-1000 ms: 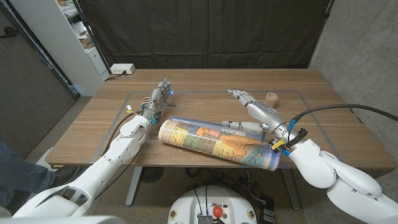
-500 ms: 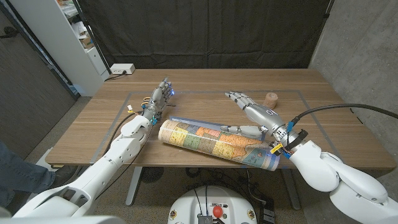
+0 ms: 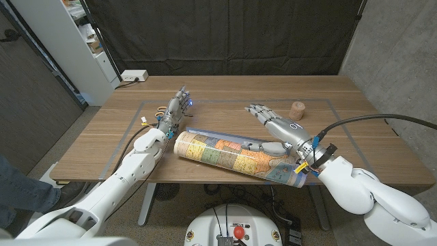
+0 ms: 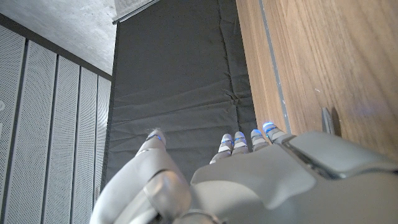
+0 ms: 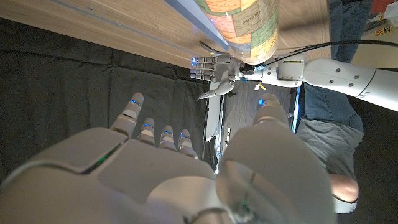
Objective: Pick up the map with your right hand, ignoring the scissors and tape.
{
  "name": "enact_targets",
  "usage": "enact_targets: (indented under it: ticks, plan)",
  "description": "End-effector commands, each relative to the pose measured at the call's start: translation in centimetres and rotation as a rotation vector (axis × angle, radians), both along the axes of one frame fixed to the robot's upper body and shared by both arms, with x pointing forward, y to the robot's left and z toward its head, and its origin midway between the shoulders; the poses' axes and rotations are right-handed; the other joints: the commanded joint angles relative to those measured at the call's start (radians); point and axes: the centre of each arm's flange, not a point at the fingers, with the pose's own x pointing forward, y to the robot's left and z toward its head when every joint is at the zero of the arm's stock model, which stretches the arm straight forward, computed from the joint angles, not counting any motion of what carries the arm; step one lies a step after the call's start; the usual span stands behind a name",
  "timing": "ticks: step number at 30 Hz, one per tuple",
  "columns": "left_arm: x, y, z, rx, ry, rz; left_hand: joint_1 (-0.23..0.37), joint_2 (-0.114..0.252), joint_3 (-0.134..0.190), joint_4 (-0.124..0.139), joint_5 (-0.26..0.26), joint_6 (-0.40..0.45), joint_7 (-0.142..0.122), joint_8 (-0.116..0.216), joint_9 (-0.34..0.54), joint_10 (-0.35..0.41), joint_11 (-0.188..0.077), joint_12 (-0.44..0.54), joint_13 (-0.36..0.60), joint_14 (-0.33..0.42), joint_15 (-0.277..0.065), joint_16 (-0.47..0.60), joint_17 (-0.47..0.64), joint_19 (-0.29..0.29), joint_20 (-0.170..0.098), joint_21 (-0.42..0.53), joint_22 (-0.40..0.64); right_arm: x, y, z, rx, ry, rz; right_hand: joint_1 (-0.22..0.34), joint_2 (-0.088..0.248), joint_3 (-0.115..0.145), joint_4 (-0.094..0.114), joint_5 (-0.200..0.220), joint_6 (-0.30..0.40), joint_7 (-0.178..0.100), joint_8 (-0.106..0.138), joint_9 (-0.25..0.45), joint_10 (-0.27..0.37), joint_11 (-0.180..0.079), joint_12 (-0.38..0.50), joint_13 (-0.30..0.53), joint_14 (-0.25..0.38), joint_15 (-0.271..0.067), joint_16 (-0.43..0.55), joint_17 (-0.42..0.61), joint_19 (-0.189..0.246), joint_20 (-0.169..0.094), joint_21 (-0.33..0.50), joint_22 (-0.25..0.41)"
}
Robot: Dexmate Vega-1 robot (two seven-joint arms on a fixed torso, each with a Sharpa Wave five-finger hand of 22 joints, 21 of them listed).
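— Where is the map (image 3: 235,157) found relative to the right hand (image 3: 272,121)?
— It lies rolled on the table (image 3: 225,92), at about seven o'clock from that hand, beneath its thumb. The fingers are spread and nothing is held.
— And the left hand (image 3: 175,108)?
— It is raised beyond the roll's left end, fingers extended, gripping nothing.
— What has changed?
— The right hand has been shifted slightly leftward above the roll.
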Motion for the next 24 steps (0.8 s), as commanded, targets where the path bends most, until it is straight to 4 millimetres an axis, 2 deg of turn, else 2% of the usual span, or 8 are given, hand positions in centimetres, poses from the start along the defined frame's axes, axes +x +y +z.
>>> enact_targets:
  ticks: [1,24]
  plan:
    - [-0.3,0.1,-0.3,-0.008,-0.005,0.001,0.004,0.008,0.0,-0.003,0.001,0.005,0.001,0.0,0.002,0.007,0.0,0.002,0.002,0.0,0.005,-0.004,0.005,-0.083,0.009,-0.005,0.006,-0.8,1.0,-0.6,-0.072,0.023,-0.009,0.013,-0.001,-0.002,-0.005,0.011,-0.013,-0.003,0.002,0.002,-0.015,0.001,0.003,0.006,-0.015,0.003,-0.002,0.002,-0.007,0.012,-0.009,0.004]
    - [0.2,-0.7,-0.2,-0.012,0.0,-0.022,0.003,0.012,-0.001,-0.007,0.001,0.008,0.005,0.0,0.002,0.009,0.003,0.002,0.002,-0.007,0.008,-0.007,0.005,-0.085,0.01,-0.016,0.006,-1.4,2.1,-1.9,-0.101,-0.026,-0.102,0.032,0.001,-0.005,-0.013,0.03,-0.05,0.002,-0.003,0.002,-0.059,0.007,-0.001,0.006,-0.052,0.009,-0.007,0.001,-0.037,0.014,-0.04,0.005]
